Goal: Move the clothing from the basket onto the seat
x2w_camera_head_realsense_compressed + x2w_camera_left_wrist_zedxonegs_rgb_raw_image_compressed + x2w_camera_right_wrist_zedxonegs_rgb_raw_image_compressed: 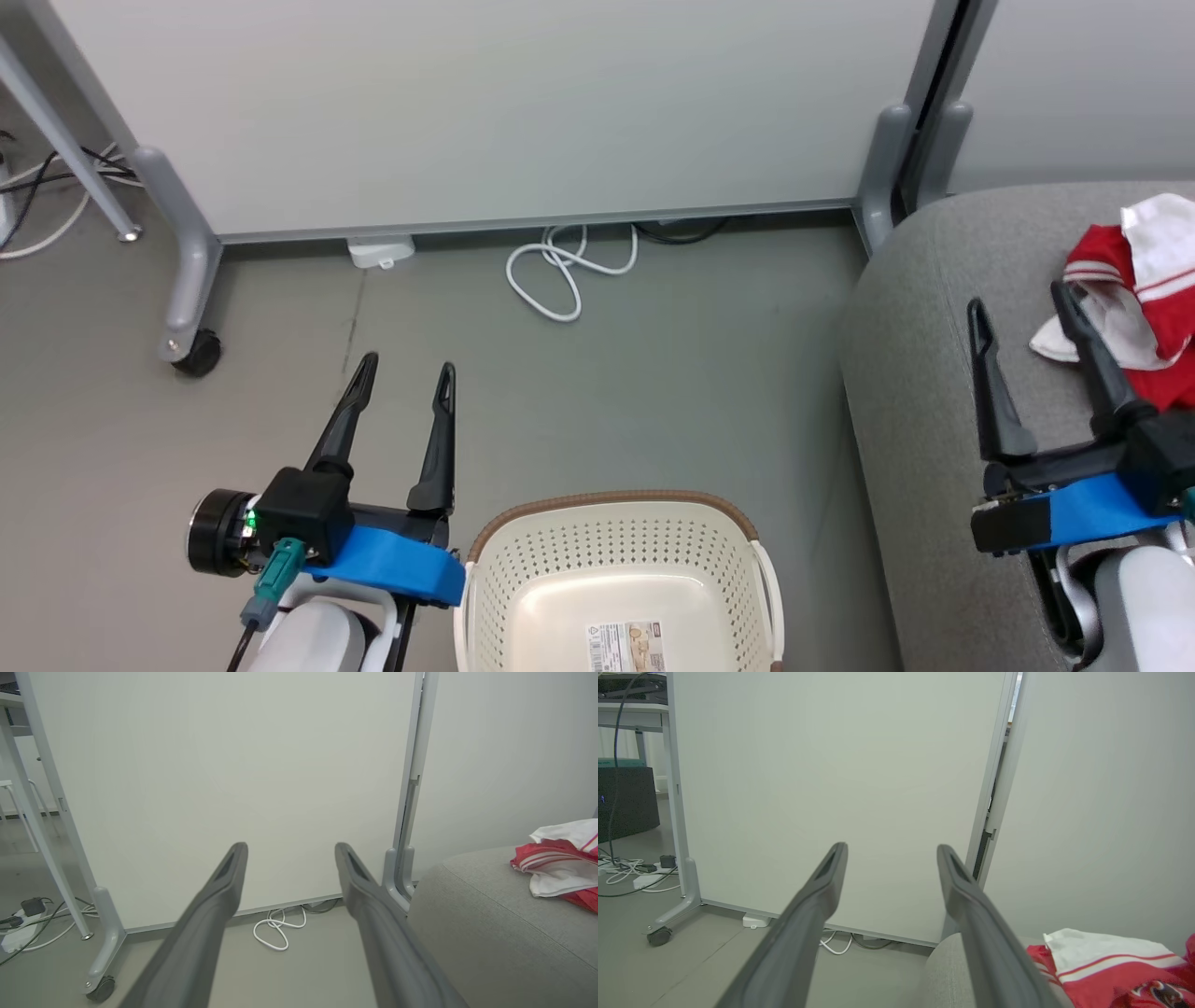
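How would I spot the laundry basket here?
Start at the large light-grey fabric sofa on the right. Left of it, on the grey floor, stands an oval cream-white plastic basket; its perforated walls and brown rim band mark it out.

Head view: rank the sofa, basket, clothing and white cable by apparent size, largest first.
1. Sofa, though cut off by the frame.
2. Basket, also cut off.
3. Clothing, partly out of frame.
4. White cable.
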Controlling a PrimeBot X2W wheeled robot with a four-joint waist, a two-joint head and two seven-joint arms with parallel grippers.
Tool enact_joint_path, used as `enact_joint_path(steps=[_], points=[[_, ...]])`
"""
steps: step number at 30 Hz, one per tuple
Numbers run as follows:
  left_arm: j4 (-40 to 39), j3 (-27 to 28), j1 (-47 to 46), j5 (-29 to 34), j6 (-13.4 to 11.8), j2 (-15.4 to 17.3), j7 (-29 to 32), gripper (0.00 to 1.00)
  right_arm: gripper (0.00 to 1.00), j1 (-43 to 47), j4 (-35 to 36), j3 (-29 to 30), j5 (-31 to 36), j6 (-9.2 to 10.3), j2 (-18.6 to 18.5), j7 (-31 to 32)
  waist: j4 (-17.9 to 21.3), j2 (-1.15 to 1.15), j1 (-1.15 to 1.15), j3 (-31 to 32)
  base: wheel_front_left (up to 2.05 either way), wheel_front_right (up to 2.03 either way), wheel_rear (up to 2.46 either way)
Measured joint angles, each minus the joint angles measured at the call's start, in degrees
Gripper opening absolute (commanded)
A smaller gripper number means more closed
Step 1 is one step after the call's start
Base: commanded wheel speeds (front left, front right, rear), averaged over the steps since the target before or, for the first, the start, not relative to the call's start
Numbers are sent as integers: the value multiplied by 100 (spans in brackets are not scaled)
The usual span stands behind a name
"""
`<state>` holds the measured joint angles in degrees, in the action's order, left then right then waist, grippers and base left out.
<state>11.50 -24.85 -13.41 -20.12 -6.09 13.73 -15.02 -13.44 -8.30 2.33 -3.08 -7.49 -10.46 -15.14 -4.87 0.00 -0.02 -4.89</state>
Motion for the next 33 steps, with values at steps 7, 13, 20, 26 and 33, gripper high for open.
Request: enact_joint_path(steps=[7,13,20,26,33], points=[[-133,531,576,392,261,-135,-3,100,100,559,237,-140,-27,0,353,0,-243,0,0,338,0,0,0],[-249,1104,976,569,434,-216,-4,100,100,1047,352,-129,-16,0,570,0,-277,0,1,535,0,0,0],[-286,1580,1277,773,644,-423,-4,100,100,1510,379,15,-30,0,700,0,-209,0,1,658,0,0,0],[-197,1790,1446,916,881,-608,-4,100,100,1758,358,48,-65,0,742,0,-127,0,1,735,0,0,0],[-31,1915,1510,1068,1067,-721,-4,100,100,1843,203,26,-267,0,750,0,-63,0,2,808,0,0,0]])
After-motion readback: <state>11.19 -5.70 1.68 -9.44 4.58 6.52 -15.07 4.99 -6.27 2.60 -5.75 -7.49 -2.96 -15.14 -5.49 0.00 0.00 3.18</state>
